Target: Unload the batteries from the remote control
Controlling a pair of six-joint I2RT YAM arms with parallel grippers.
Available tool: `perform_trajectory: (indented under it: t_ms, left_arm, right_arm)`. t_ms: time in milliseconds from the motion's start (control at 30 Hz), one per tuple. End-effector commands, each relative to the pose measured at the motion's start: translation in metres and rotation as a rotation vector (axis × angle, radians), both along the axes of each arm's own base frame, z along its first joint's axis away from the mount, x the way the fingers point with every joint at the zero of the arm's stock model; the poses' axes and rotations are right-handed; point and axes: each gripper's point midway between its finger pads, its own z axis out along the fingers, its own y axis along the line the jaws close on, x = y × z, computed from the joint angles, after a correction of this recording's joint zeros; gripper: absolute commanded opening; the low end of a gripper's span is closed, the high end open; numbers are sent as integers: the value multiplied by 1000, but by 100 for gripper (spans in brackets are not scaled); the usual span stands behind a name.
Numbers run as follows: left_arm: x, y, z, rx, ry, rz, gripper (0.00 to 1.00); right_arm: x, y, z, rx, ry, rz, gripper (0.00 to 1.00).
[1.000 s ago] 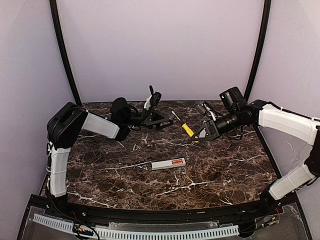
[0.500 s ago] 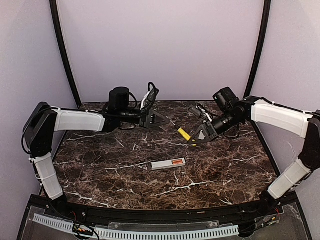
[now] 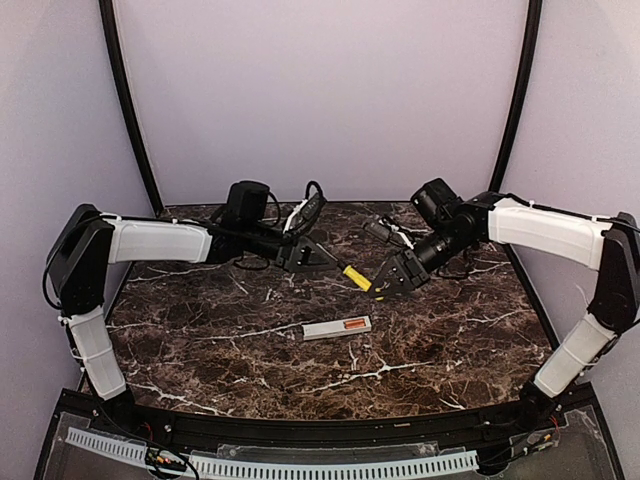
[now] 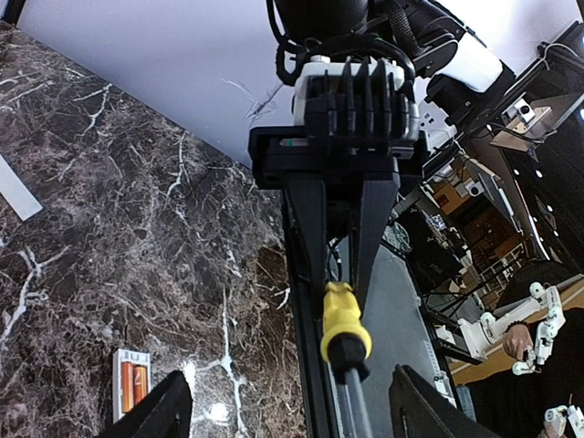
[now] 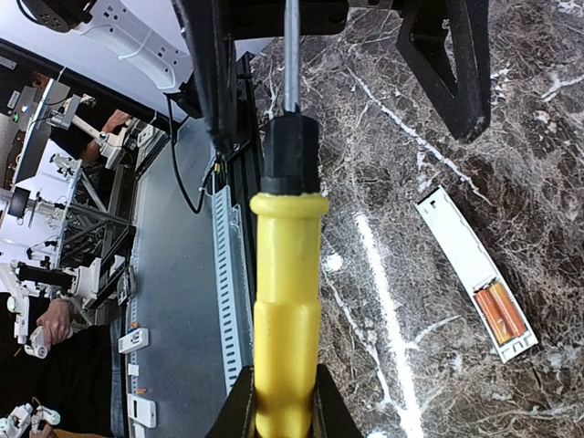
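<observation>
1. Here, the right gripper (image 3: 392, 279) is clamped on the yellow grip of the yellow-handled screwdriver (image 3: 357, 278), with the metal shaft pointing toward the left arm.
2. The left gripper (image 3: 318, 254) is spread wide. Its fingers (image 5: 212, 64) stand on either side of the shaft without touching it.
3. The remote control (image 3: 337, 327) lies flat on the marble table (image 3: 200, 340) near the middle, well apart from both grippers, with its recess facing up.
4. The batteries (image 3: 353, 324) sit side by side in that recess, toward the remote's right end.

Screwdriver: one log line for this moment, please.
right gripper: shut on screwdriver handle | left gripper: open, astride shaft | batteries: in remote control
</observation>
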Motion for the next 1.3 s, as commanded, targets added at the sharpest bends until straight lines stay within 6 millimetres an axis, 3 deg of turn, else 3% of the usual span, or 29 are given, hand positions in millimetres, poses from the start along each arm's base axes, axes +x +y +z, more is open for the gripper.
perform_trajectory:
  t_ms: [0, 233, 1067, 1167, 1267]
  left_arm:
    - [-13, -7, 16, -32, -16, -66, 71]
    - [-21, -9, 14, -30, -6, -94, 53]
    - [-32, -12, 15, -61, 6, -125, 8]
    - [-35, -10, 15, -83, 18, -115, 4]
    - [-37, -7, 16, -97, 14, -101, 1]
  right_arm:
    - [-6, 10, 7, 36, -8, 59, 0]
    - [-6, 12, 6, 31, -9, 64, 0]
    - [-1, 11, 3, 12, -47, 43, 0]
    - [2, 11, 2, 1, -58, 31, 9]
    - [9, 11, 1, -13, -84, 3, 34]
